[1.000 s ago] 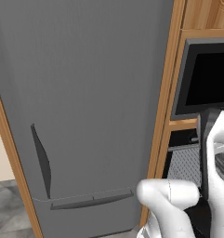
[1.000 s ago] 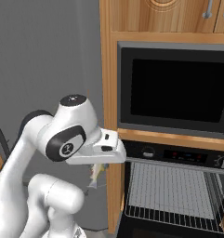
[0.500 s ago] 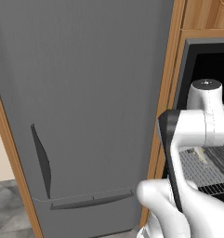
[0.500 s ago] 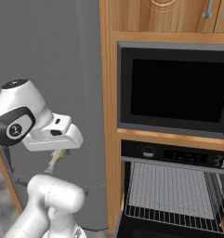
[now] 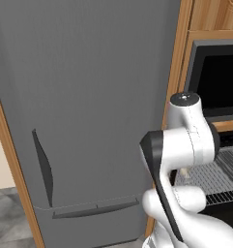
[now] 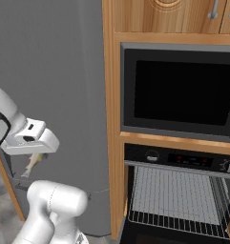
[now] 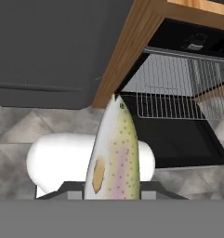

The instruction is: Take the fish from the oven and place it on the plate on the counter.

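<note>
At nine o'clock from the oven (image 6: 178,190), keep gripper (image 6: 34,155) clamped on fish (image 7: 113,155), swing smoothly.

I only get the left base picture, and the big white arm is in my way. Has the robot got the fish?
Observer: Yes. In the hand view the fish sticks out of the gripper, spotted, with a pink stripe.
Operator: Is the oven open?
Observer: Yes. The right base view shows the oven open under the microwave, with a bare wire rack.
Operator: Where's the fish now?
Observer: Out of the oven, hanging in front of the grey fridge in the right base view.
</note>
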Controlling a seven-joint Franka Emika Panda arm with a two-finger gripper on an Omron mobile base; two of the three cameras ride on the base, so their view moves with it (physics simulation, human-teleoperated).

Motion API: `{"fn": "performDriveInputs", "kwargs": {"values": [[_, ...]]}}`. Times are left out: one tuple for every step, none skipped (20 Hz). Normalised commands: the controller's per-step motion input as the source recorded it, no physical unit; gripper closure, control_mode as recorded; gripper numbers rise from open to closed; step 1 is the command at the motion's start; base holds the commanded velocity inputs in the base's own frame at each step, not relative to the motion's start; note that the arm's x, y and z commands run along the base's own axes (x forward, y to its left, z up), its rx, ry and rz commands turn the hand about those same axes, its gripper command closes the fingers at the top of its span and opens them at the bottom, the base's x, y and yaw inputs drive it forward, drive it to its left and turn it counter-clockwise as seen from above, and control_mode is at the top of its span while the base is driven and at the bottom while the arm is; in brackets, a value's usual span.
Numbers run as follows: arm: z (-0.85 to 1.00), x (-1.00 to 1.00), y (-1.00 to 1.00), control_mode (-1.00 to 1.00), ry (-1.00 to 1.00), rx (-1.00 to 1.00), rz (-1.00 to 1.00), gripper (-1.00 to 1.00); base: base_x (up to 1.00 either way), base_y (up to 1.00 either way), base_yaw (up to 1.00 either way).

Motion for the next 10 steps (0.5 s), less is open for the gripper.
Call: {"fn": "performDriveInputs", "kwargs": {"values": [[-0.16, 0.0, 0.15, -1.0, 0.0, 0.02, 0.0, 1.0, 0.0, 0.0, 0.0], [-0.13, 0.0, 0.01, -1.0, -0.01, 0.04, 0.0, 1.0, 0.0, 0.0, 0.0], [-0.17, 0.1, 0.0, -1.0, -0.01, 0.07, 0.0, 1.0, 0.0, 0.0, 0.0], [-0.21, 0.12, -0.1, -1.0, 0.0, 0.09, 0.0, 1.0, 0.0, 0.0, 0.0], [-0.27, 0.14, -0.23, -1.0, 0.0, 0.12, 0.0, 1.0, 0.0, 0.0, 0.0], [-0.35, 0.19, -0.25, -1.0, -0.02, 0.14, 0.0, 1.0, 0.0, 0.0, 0.0], [-0.36, 0.24, -0.19, -1.0, -0.03, 0.13, 0.0, 1.0, 0.0, 0.0, 0.0], [-0.33, 0.28, -0.11, -1.0, -0.03, 0.11, 0.0, 1.0, 0.0, 0.0, 0.0], [-0.28, 0.31, -0.07, -1.0, 0.0, 0.08, 0.0, 1.0, 0.0, 0.0, 0.0], [-0.26, 0.34, -0.1, -1.0, 0.0, 0.07, 0.0, 1.0, 0.0, 0.0, 0.0]]}}
